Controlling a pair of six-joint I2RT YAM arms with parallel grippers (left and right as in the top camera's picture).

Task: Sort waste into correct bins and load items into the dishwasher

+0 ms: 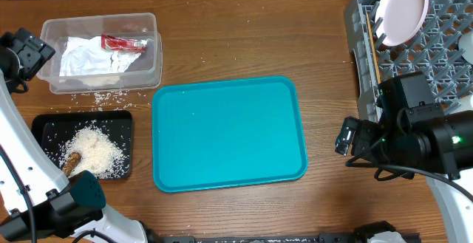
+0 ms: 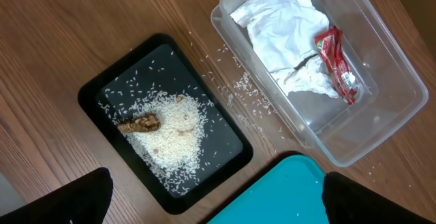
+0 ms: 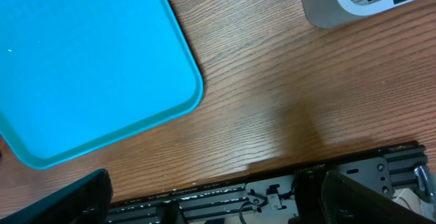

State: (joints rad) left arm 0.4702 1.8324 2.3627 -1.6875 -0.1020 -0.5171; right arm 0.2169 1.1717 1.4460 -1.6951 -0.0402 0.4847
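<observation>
My left pincer (image 2: 216,202) hangs spread wide near the black tray (image 2: 88,96) of rice (image 2: 174,125). My right pincer (image 3: 214,200), equally spread, hangs near the teal tray (image 3: 82,60).

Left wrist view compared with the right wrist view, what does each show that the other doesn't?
Only the left wrist view shows the black tray holding rice and a brown lump, and the clear tub holding the napkin and red wrapper. Only the right wrist view shows a corner of the grey dish rack and a black rail at the table edge. Both show the teal tray, plus the open left end effector and right end effector respectively.
</observation>
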